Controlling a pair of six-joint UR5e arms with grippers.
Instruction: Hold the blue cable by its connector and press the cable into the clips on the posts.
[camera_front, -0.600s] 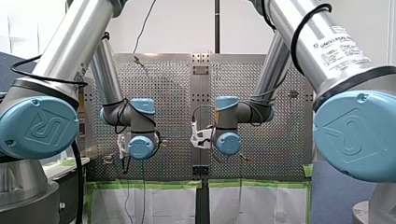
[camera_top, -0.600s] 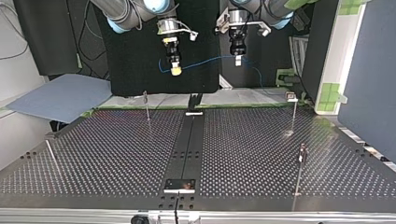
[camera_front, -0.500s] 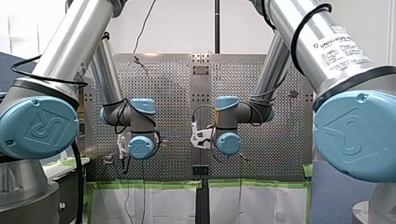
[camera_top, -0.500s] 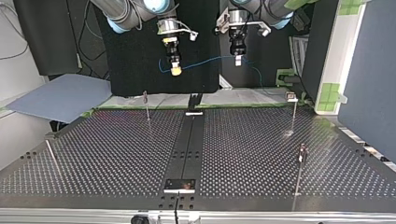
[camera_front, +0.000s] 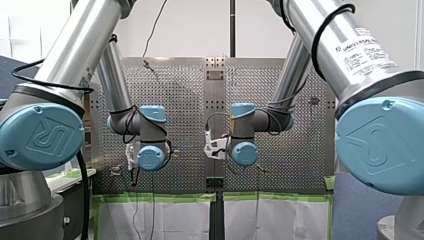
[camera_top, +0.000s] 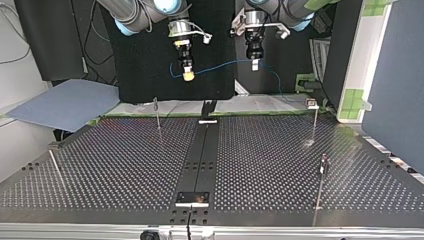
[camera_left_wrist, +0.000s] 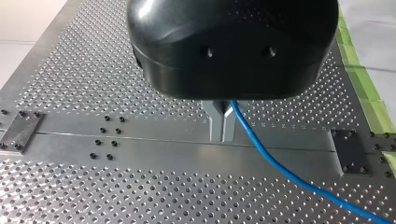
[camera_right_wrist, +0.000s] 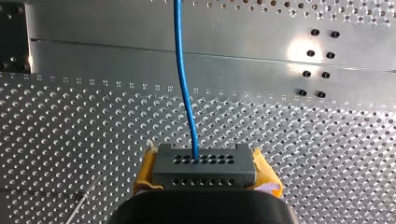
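Both grippers hang above the far edge of the perforated table (camera_top: 125, 165). My right gripper (camera_top: 188, 76) is at the top view's left. In the right wrist view my right gripper (camera_right_wrist: 204, 161) has its yellow pads (camera_right_wrist: 145, 169) shut on a dark grey connector block (camera_right_wrist: 204, 173). The blue cable (camera_right_wrist: 184, 84) runs out of that block. It spans across (camera_top: 225, 64) to my left gripper (camera_top: 255, 65). The left gripper's metal fingers (camera_left_wrist: 215, 122) are shut on the cable (camera_left_wrist: 280, 168), which trails off beyond them. Thin posts (camera_top: 157, 114) (camera_top: 314, 120) (camera_top: 321, 182) stand on the table below, and the cable runs to the top of the far one at the top view's right.
A black strip (camera_top: 200, 160) runs down the table's middle to a small plate (camera_top: 192, 198). A slanted rod (camera_top: 56, 169) stands at the top view's left, beyond it a blue sheet (camera_top: 65, 102). Green-taped panels (camera_top: 355, 100) stand at that view's right.
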